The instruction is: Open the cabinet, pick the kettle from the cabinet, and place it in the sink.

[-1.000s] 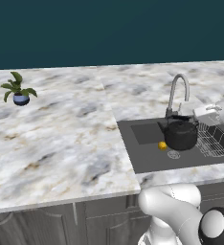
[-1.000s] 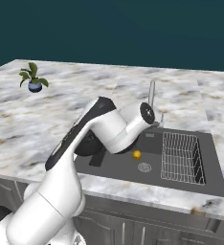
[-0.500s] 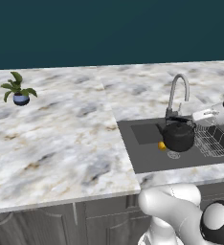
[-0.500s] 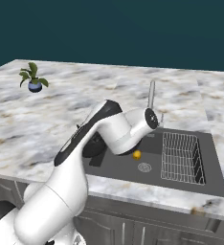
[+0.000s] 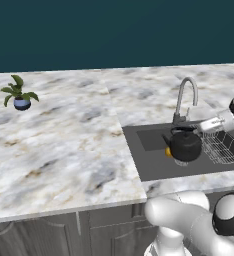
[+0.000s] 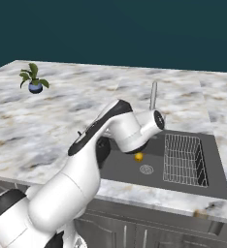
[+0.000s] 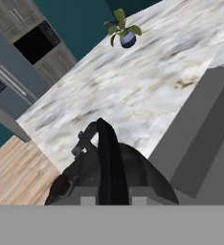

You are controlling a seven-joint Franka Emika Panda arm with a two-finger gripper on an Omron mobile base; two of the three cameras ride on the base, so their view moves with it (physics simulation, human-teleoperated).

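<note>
Here the hand (image 5: 201,131) is closed on the kettle (image 5: 184,145) by its top handle, keeping it upright, in the air on the way to the sink (image 5: 149,162).

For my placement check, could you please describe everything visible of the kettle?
The kettle is squat, round and glossy black, with an arched black top handle. It hangs upright in the air, nearer the cameras than a small yellow thing and the faucet. The claw is shut on its handle.

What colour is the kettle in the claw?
Glossy black kettle; clearest in the left base view.
</note>
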